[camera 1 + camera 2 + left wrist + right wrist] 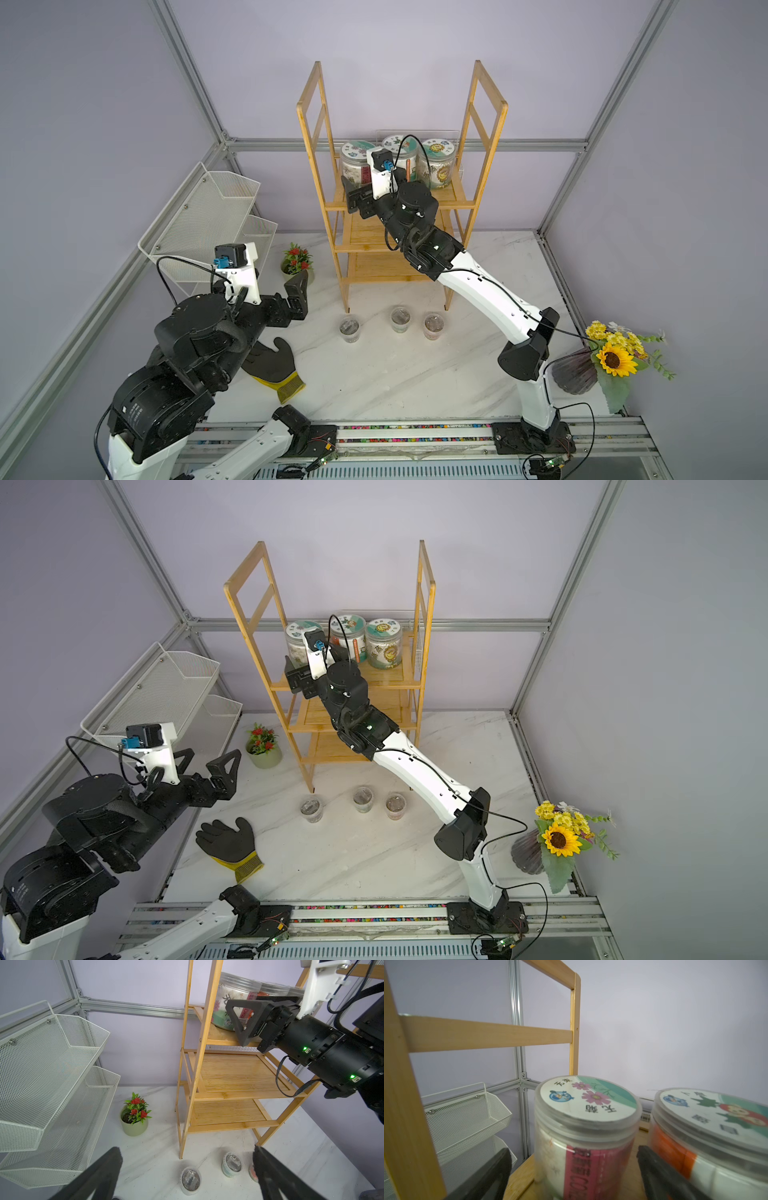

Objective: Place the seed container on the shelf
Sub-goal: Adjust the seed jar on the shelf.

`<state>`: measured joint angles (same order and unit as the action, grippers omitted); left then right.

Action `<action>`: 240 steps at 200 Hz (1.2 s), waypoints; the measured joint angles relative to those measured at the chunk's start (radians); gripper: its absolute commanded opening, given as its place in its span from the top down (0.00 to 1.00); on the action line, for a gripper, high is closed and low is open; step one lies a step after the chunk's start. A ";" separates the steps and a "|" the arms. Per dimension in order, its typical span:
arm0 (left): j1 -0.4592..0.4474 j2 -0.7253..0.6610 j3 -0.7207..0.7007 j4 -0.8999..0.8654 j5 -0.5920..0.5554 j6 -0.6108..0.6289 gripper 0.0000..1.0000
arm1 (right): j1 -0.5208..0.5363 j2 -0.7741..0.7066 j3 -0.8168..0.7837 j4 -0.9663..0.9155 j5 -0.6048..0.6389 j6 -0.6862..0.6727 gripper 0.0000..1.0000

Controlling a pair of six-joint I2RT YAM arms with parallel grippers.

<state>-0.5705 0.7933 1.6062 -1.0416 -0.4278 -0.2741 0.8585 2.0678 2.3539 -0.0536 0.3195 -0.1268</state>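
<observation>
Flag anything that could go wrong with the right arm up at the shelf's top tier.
1. The right gripper has its jaws open either side of the pink-flower jar, one in the narrow gap beside the orange jar; a skewed retreat could tip either.
2. That arm hangs just in front of the shelf; a wide swing might knock it, with small cups below.

A robotics lab cell (bare aluminium frame (266,144), blank lilac walls (415,33)).
</observation>
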 measured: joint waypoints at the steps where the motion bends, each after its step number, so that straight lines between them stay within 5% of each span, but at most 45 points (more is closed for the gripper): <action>1: 0.000 0.000 0.000 0.000 0.000 0.000 0.00 | 0.000 0.001 0.002 0.000 0.000 0.000 0.03; 106: 0.000 0.000 0.000 0.000 -0.009 0.007 0.00 | 0.000 0.059 0.102 -0.003 0.080 -0.008 0.12; 240: 0.000 0.000 0.000 0.001 -0.014 0.008 0.00 | 0.002 0.059 0.098 0.004 0.121 -0.043 0.06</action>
<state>-0.5705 0.7933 1.6062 -1.0409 -0.4419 -0.2661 0.8604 2.1269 2.4516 -0.0498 0.4400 -0.1703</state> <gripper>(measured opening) 0.997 0.917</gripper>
